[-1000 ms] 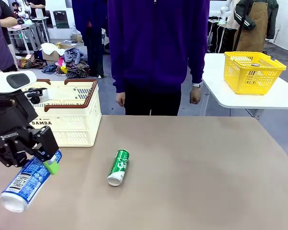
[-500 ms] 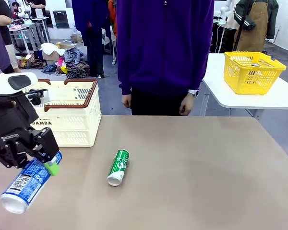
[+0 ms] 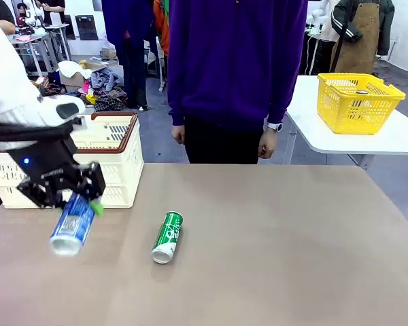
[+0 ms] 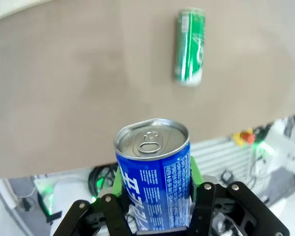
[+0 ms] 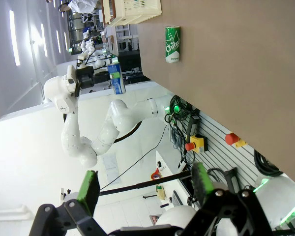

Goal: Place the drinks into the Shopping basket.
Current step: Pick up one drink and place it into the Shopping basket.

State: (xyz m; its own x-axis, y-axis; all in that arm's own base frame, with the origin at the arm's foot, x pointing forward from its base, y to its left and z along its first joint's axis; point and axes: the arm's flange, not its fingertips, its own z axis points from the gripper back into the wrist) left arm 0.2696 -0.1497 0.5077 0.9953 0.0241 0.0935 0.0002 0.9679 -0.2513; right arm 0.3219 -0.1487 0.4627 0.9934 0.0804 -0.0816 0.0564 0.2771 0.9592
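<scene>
- The left jaws, clamped on the slim blue-and-white drink can point(image 3: 71, 227), had swung it from the near edge to just before the cream slotted plastic shopping basket point(image 3: 112, 173).
- Likely only the lift over its brown rim remained.
- The right jaws stood apart, empty.
- The slim green drink can point(image 3: 168, 236) lay unmoved on the brown surface point(image 3: 292, 238).

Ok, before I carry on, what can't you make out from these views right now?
Front view: inside of the Shopping basket, behind its near wall and the left arm; cans inside unknown.
Front view: print on the blue can in the left gripper, motion-blurred.
Left wrist view: that can's lower end, behind the fingers.
Front view: contents of the yellow basket, too small.
</scene>
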